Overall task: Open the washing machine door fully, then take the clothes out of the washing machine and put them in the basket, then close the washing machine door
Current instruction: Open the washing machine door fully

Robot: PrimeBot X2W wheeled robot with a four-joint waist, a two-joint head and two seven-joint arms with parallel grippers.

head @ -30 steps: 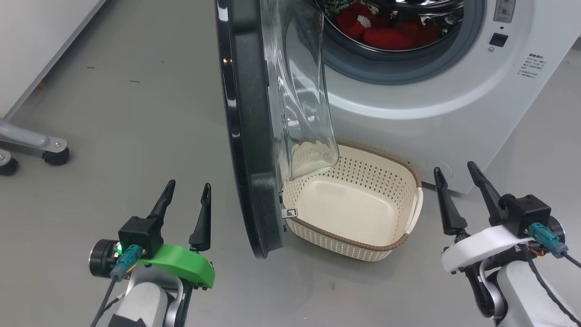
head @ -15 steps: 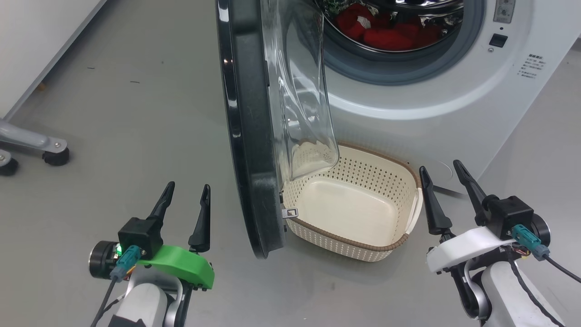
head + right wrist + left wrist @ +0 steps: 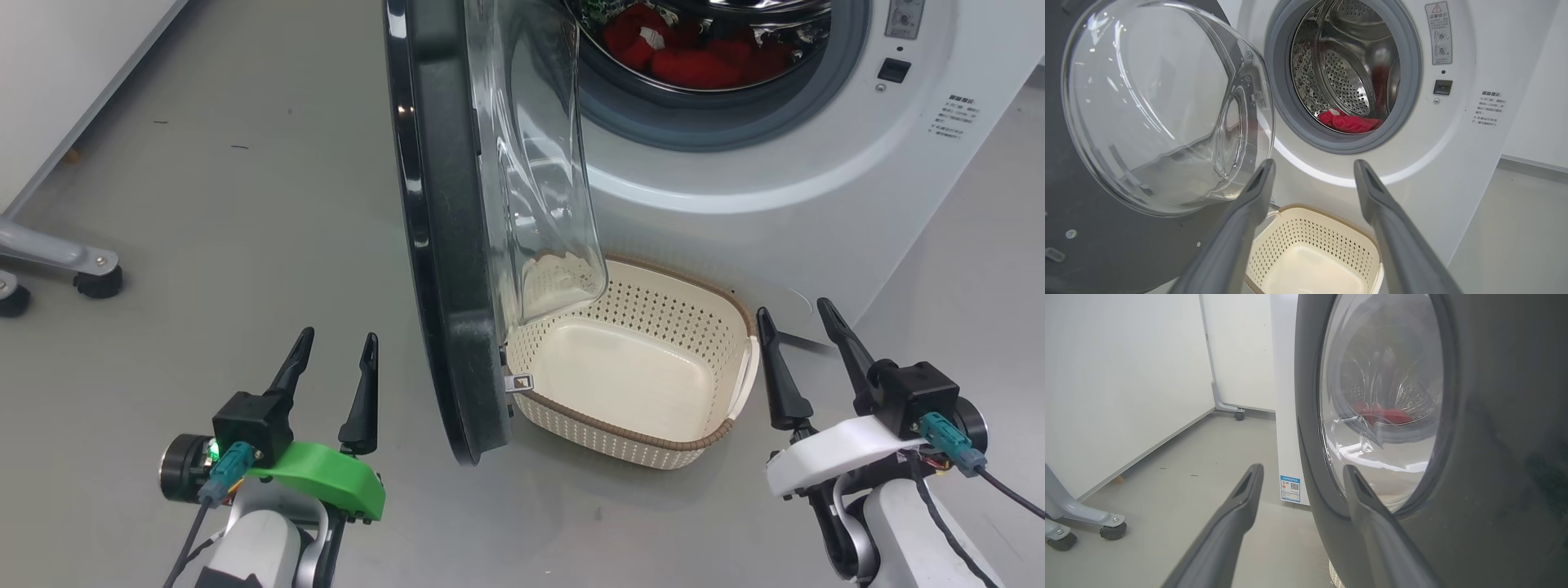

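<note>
Two grippers stand low in the head view, both with their long dark fingers apart. At the left, the left gripper [image 3: 339, 335], with a green wrist cover, is over the grey floor [image 3: 204, 204], near the outer face of the large round door [image 3: 445, 245] with a glossy black rim and a bulging clear glass bowl. This door stands open, edge-on to the camera. Below its glass bowl, the small cream perforated plastic basket [image 3: 645, 445] with a brown rim sits on the floor, in front of the big white front-loading washing machine [image 3: 784, 188]. The bright red clothes [image 3: 694, 65] lie inside the steel perforated drum [image 3: 1347, 77]. At the right, the right gripper [image 3: 793, 309] is near the basket's right handle.
</note>
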